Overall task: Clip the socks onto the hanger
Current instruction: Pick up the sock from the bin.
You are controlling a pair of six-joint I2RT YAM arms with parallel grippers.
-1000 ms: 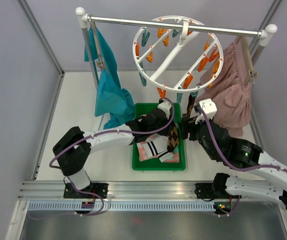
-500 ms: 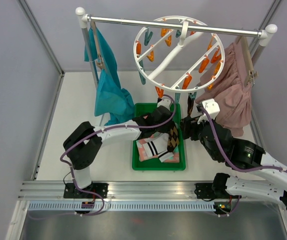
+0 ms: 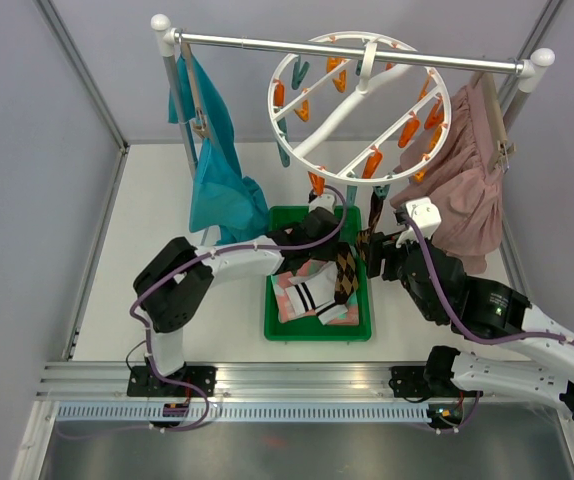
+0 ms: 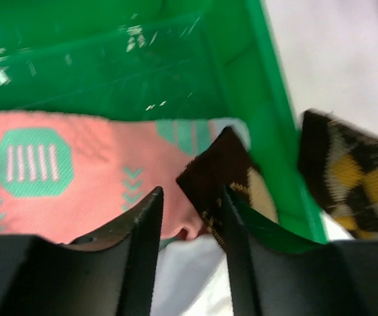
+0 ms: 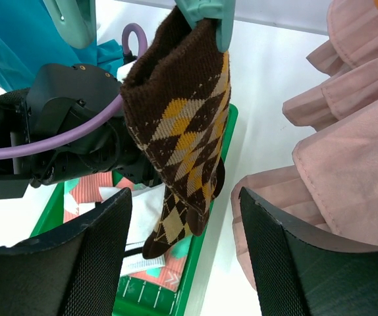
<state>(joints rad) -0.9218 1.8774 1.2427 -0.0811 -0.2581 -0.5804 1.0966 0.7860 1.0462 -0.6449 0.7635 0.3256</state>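
The white ring hanger (image 3: pixel 359 100) hangs from the rail with orange and teal clips. One argyle sock (image 5: pixel 182 131) hangs from a teal clip (image 5: pixel 205 16); it also shows in the top view (image 3: pixel 375 215). My right gripper (image 5: pixel 186 197) is open and empty, with the hung sock in view between its fingers, apart from them. My left gripper (image 4: pixel 190 197) is open, low inside the green bin (image 4: pixel 268 118), its fingers over a pink sock (image 4: pixel 77 171), a second argyle sock (image 4: pixel 225 171) and a white sock (image 4: pixel 189 276). It holds nothing.
A teal garment (image 3: pixel 222 190) hangs at the left of the rail and a dusty-pink skirt (image 3: pixel 467 190) at the right, close to my right arm. The green bin (image 3: pixel 277 330) sits on the white table between the arms.
My left arm has reached further into the bin. The ring hanger has swung slightly. The right gripper has shifted only a little.
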